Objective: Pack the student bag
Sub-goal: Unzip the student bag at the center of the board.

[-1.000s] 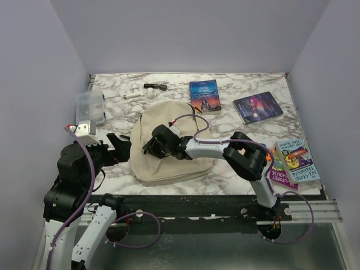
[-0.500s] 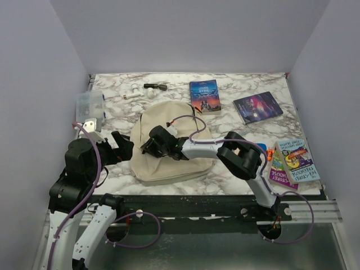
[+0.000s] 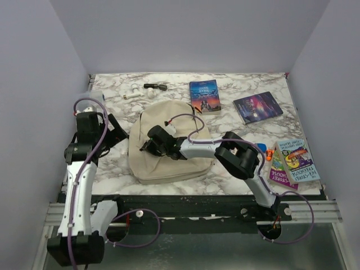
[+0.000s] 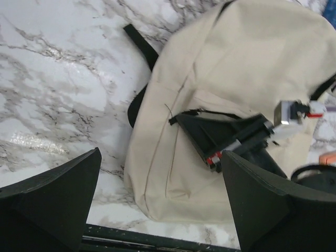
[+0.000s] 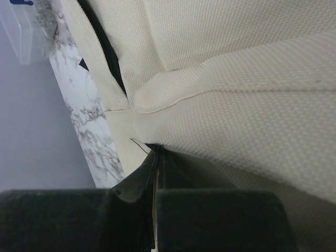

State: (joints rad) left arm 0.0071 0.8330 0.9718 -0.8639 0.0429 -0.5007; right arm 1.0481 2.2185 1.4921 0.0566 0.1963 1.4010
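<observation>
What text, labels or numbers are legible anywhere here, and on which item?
"STOREY TREEHOUSE", upside down: colourful book at the right edge; other print too blurred.
"HOUSE": purple book partly under it.
Blue book, dark book: covers too small to read.
On the student bag: no text seen.

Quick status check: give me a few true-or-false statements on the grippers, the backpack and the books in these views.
1. The left gripper grips the backpack. False: it is open, holding nothing, left of the bag.
2. The right gripper is shut on the backpack's front. True.
3. The backpack stands upright. False: it lies flat on the table.
4. The blue book lies on the table beyond the backpack. True.
</observation>
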